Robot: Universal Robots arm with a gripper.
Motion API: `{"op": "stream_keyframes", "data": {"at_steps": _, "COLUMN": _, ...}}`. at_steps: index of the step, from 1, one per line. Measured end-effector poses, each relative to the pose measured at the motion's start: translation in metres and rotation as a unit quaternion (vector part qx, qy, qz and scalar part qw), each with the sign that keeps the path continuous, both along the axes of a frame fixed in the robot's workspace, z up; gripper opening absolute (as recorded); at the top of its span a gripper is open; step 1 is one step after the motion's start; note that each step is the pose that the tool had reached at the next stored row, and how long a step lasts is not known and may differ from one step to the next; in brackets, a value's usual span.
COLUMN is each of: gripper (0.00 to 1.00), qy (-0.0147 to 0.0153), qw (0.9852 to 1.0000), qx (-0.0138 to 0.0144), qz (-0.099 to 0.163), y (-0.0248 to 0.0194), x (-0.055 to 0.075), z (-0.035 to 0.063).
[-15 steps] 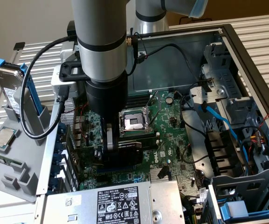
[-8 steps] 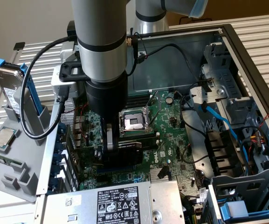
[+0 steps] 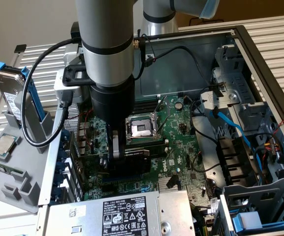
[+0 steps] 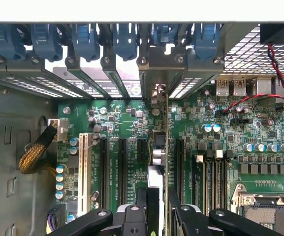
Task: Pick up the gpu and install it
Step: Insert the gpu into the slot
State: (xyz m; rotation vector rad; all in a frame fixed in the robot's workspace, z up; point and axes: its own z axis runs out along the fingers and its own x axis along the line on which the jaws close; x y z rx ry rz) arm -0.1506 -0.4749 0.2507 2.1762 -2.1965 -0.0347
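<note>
My gripper (image 3: 117, 150) (image 4: 157, 209) reaches down into the open computer case and is shut on the gpu (image 3: 138, 153) (image 4: 159, 152). The card stands on edge between the fingers (image 4: 142, 204), seen as a thin green board with a black cooler. It hangs over the green motherboard (image 3: 181, 147) (image 4: 127, 118), among the black expansion slots (image 4: 122, 167). Its silver bracket end (image 4: 156, 93) lies at the case's rear slot openings. Whether the card sits in a slot I cannot tell.
The CPU socket (image 3: 141, 129) (image 4: 267, 211) lies beside the card. A power supply (image 3: 117, 211) sits at the case's near edge. Blue latches (image 4: 122, 39) line the rear slots. Drive cages and blue cables (image 3: 235, 128) fill the exterior view's right. A grey rack with a hard drive (image 3: 9, 93) stands outside.
</note>
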Motion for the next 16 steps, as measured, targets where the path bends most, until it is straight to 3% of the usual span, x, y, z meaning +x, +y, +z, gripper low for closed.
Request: {"op": "stream_keyframes", "data": {"at_steps": 16, "gripper": 0.27, "qy": -0.0001, "qw": 1.0000, "qx": 0.0000, "qz": 0.000, "y": 0.0000, "x": -0.0008, "z": -0.0009}}
